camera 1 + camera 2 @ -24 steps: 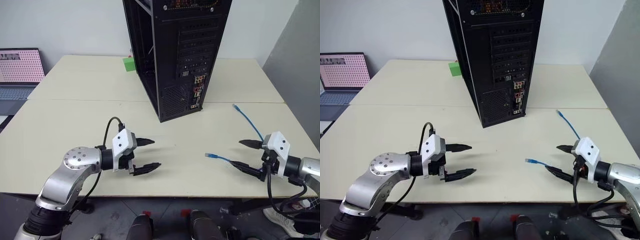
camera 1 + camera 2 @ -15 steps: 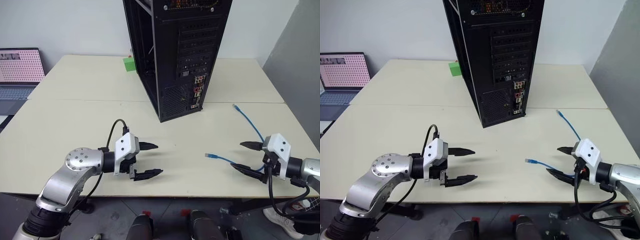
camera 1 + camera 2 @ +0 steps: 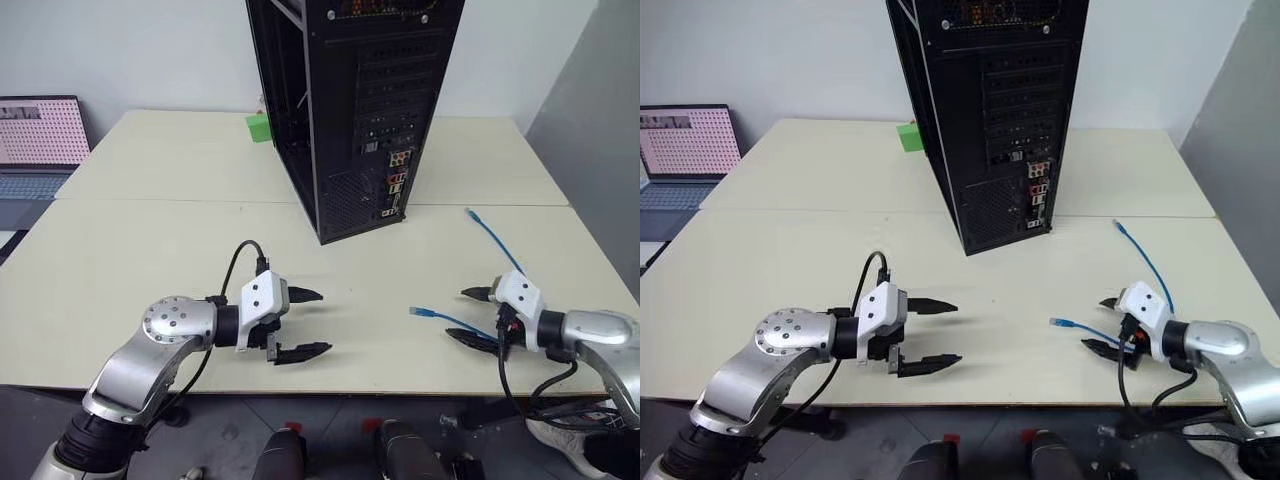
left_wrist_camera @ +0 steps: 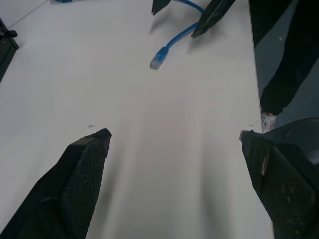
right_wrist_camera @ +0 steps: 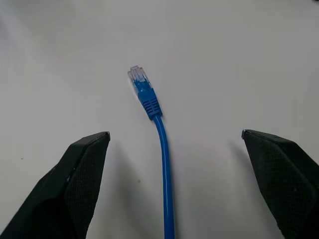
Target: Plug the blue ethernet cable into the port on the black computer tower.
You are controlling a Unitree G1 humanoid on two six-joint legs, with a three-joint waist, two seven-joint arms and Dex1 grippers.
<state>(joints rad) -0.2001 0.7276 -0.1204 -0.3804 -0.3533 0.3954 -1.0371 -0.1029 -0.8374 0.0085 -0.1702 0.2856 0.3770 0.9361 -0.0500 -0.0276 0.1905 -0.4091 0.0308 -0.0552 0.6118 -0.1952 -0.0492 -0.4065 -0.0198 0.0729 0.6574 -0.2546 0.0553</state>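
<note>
Head views: the black computer tower (image 3: 355,110) stands upright at the far middle of the table (image 3: 150,240), its rear panel facing me; the port (image 3: 398,160) sits in the coloured connector cluster low on that panel. The blue ethernet cable (image 3: 495,240) lies flat on the right side, 1 plug (image 3: 420,312) near the table's front edge, the other farther off. My right gripper (image 3: 468,315) hovers spread wide over the cord just behind the near plug; my left gripper (image 3: 312,322) waits, fingers parted and empty, near the front middle

Left wrist view: my 2 left fingers (image 4: 82,174) frame bare table, the plug (image 4: 158,59) beyond

Right wrist view: the plug (image 5: 139,82) lies centred between my spread right fingers (image 5: 82,169), untouched

Step in hand: approach for the pick. The next move probably calls for lowering and closing just behind the plug
</note>
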